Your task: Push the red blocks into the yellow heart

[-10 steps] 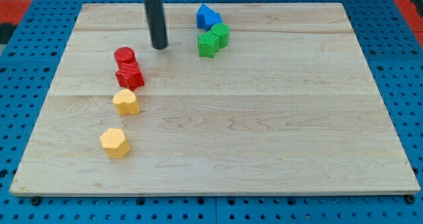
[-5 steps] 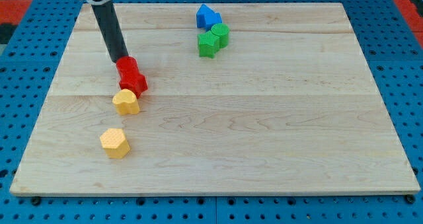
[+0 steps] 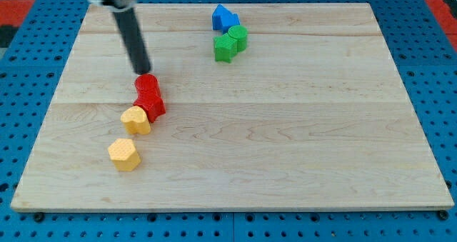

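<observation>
The rod's tip rests on the board just above the upper red block, at or very near contact; it has no jaws and holds nothing, acting only by pushing. The two red blocks sit stacked in line toward the view's bottom: the upper one appears cylindrical, and the lower red block touches the yellow heart on the heart's upper right side.

Risk, as a judgement: the red pair lies slightly right of the heart's centre, so a further push along the present line may slide the reds past the heart's right edge or rotate the heart away. An off-centre push may also split the two reds apart.

A second yellow block, roughly hexagonal, lies below the heart and may be struck if the heart is driven downward. The two blue blocks and two green blocks sit well apart near the view's top and obstruct nothing.
</observation>
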`<state>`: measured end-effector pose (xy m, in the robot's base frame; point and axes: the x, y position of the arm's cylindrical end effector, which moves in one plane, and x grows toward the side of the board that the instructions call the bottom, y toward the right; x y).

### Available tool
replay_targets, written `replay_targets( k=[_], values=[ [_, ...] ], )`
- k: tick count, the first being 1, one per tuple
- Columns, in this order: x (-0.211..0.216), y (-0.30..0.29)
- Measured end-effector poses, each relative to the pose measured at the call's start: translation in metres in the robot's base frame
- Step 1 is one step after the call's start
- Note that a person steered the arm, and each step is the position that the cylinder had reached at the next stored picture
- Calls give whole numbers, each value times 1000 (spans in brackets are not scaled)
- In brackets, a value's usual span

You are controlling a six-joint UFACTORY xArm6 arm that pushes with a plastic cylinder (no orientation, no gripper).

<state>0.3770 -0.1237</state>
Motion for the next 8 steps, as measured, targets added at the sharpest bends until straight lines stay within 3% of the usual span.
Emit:
replay_targets(
  k=[3,4,5,7,8],
  values=[
    [90,9],
    [96,2],
    [68,49],
    [23,-2],
    [44,-28]
  ],
)
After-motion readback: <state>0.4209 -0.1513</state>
